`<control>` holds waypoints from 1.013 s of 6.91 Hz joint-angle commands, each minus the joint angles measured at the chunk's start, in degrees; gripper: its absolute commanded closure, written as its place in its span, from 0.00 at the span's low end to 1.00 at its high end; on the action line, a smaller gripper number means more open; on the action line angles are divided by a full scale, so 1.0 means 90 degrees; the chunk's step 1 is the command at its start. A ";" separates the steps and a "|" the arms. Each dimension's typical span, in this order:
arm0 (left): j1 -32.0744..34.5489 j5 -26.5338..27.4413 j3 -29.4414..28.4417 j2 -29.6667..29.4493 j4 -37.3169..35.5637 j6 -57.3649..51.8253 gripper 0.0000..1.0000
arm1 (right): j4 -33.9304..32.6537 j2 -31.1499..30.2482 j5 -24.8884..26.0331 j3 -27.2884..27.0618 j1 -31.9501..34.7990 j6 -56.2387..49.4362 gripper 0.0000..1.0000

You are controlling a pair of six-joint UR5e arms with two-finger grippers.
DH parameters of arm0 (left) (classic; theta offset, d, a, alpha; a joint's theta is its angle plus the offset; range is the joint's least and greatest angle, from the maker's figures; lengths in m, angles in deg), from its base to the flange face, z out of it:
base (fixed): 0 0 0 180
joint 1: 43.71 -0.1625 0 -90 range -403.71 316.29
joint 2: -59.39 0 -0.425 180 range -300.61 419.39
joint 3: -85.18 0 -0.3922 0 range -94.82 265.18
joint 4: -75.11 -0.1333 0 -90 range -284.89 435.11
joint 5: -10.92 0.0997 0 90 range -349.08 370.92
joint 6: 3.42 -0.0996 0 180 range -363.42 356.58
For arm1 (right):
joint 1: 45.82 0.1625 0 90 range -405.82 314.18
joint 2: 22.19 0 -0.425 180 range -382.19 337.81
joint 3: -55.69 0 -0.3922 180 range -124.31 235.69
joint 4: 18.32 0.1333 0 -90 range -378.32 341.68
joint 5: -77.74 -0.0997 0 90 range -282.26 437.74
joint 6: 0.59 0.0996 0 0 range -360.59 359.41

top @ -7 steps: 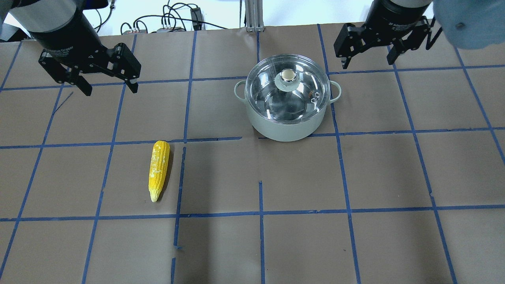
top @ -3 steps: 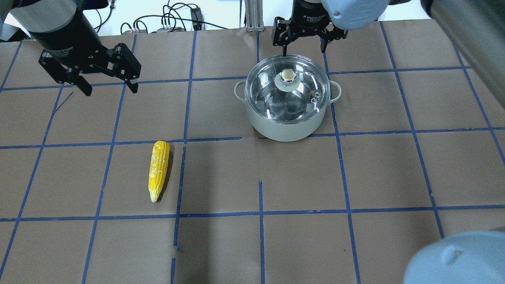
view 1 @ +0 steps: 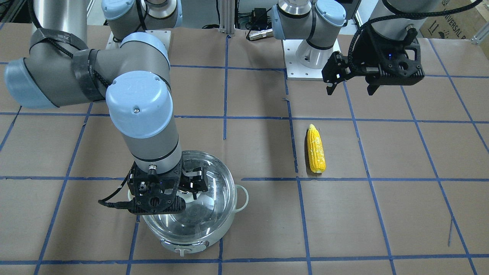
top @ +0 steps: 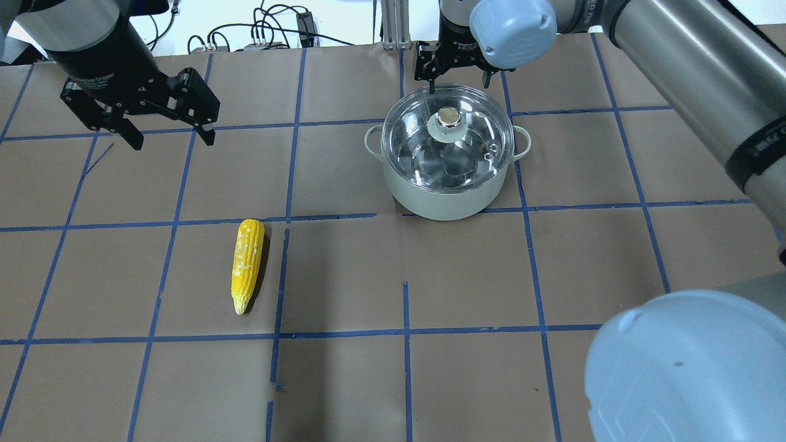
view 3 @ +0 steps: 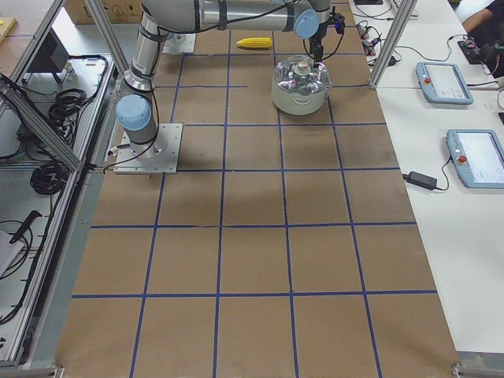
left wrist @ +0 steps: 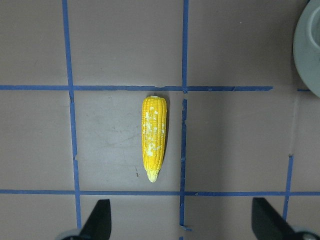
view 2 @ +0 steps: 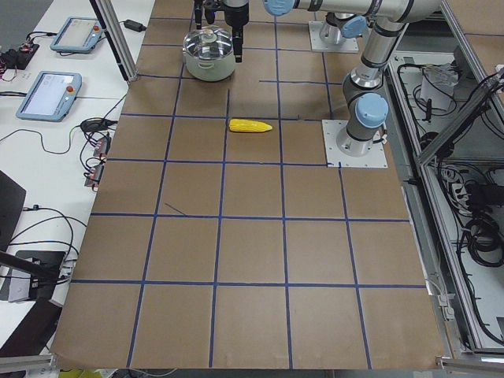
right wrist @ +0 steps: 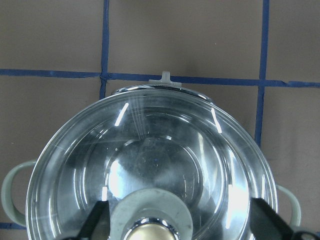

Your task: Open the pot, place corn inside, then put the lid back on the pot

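The mint-green pot (top: 442, 199) stands at the back centre-right with the clear glass lid (top: 448, 144) seated on it. My right gripper (top: 459, 86) is open and hovers over the lid. In the right wrist view the cream knob (right wrist: 150, 232) lies between its fingers (right wrist: 97, 220). The yellow corn (top: 247, 264) lies on the table at the left, tapered tip toward the camera. My left gripper (top: 173, 142) is open and empty, high above and behind the corn (left wrist: 154, 137). In the front view the pot (view 1: 191, 244) sits under my right gripper (view 1: 179, 191).
The right arm's elbow (top: 688, 368) fills the lower right of the overhead view. Cables and boxes (top: 264, 37) lie beyond the table's back edge. Blue tape lines (top: 405, 331) grid the brown table. Tablets (view 3: 445, 83) lie on a side table.
My right gripper has swung left from beside the pot's right to above the lid. The left gripper, corn, pot and lid have not moved.
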 commanded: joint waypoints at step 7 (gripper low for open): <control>0.0000 -0.0004 0.0008 -0.0013 -0.0010 -0.0002 0.00 | -0.0208 -0.0110 0.0015 -0.0680 0.0176 -0.0011 0.05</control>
